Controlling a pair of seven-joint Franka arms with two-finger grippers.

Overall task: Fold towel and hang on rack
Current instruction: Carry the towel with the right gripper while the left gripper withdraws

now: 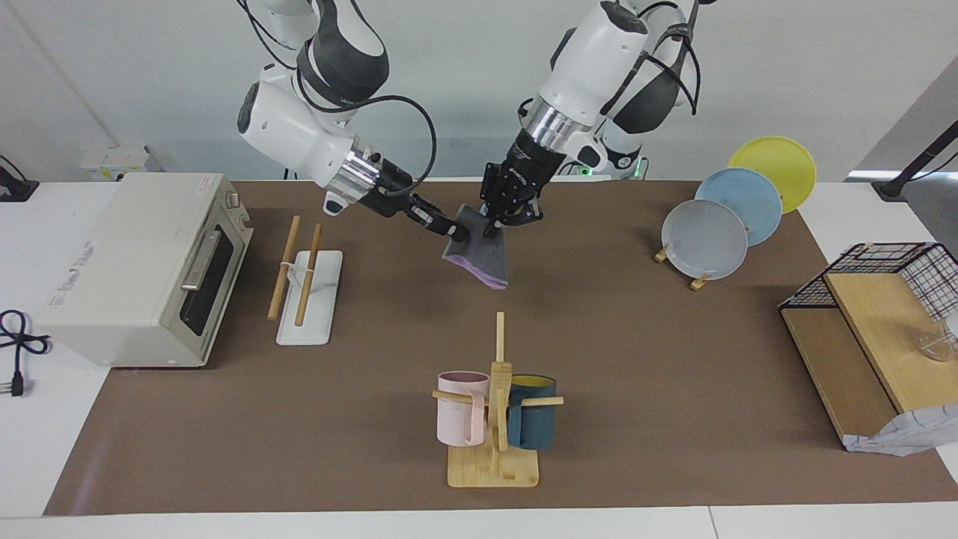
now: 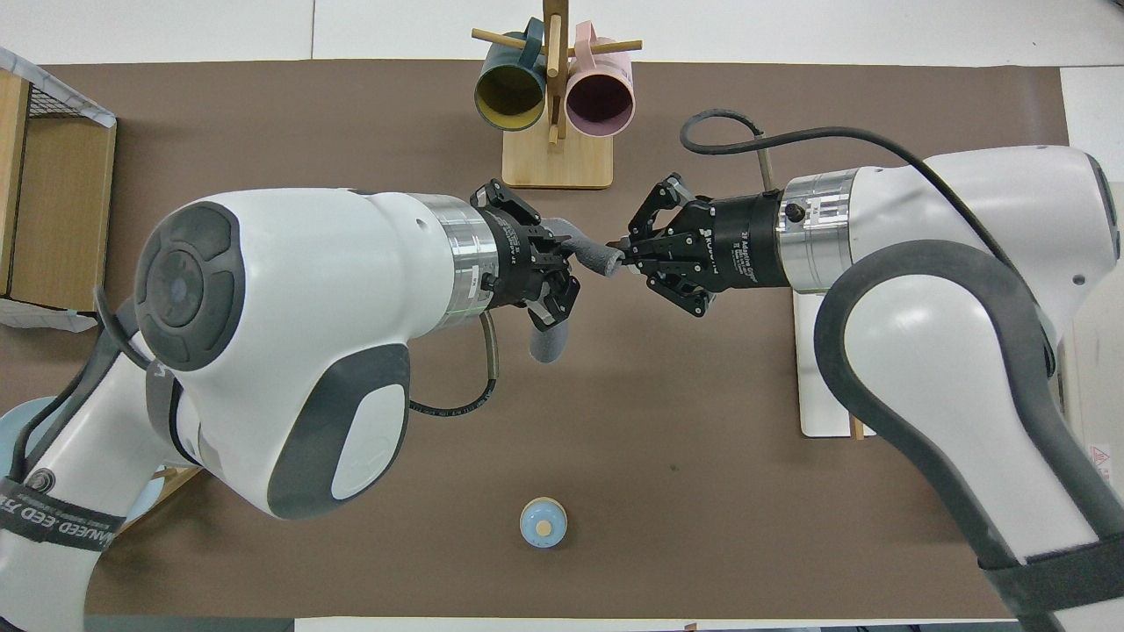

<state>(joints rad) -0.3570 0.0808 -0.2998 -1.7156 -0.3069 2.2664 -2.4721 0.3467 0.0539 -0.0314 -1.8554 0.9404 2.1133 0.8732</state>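
Both grippers hold the towel (image 1: 479, 254) up in the air over the mid table, w/ nothing under it but the brown mat (image 1: 636, 419). Left gripper (image 1: 500, 218) is clamped on the top edge; right gripper (image 1: 455, 229) pinches the same edge just beside it, at the corner toward the right arm's end. Probably held this way so the cloth hangs free and stays doubled, ready to be carried over to the rack (image 1: 308, 288), which sits in front of the toaster oven (image 1: 142, 269) at the right arm's end, well apart from the towel.

Towel looks folded: dark grey face outward, a purple strip showing along the bottom hem, lower corner drooping to a point. It's thin and limp, so a one-corner slip would likely undo the fold.
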